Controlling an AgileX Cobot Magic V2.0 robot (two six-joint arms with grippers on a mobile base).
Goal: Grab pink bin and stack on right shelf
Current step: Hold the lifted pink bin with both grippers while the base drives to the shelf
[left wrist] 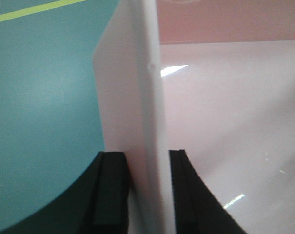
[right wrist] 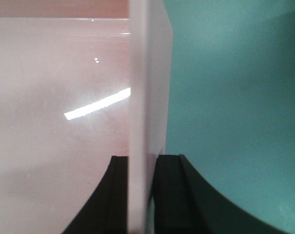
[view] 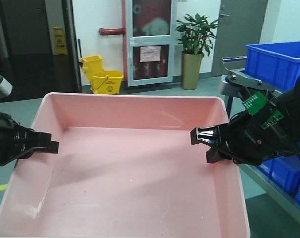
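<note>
The pink bin (view: 130, 168) fills the front view, held level between my two grippers above the teal floor. My left gripper (view: 48, 144) is shut on its left wall; in the left wrist view my gripper (left wrist: 147, 195) has one black finger (left wrist: 113, 190) outside and one inside the wall (left wrist: 132, 97). My right gripper (view: 202, 147) is shut on the right wall; in the right wrist view my gripper (right wrist: 140, 195) pinches the thin rim (right wrist: 142, 73) between its fingers (right wrist: 169, 195). The dark glossy right shelf is out of view.
A grey metal rack (view: 261, 178) with ribbed blue crates (view: 276, 62) stands close at the right, beside my right arm. A yellow mop bucket (view: 106, 79), a potted plant (view: 194, 44) and doors stand at the back. A yellow line (left wrist: 35, 12) crosses the floor.
</note>
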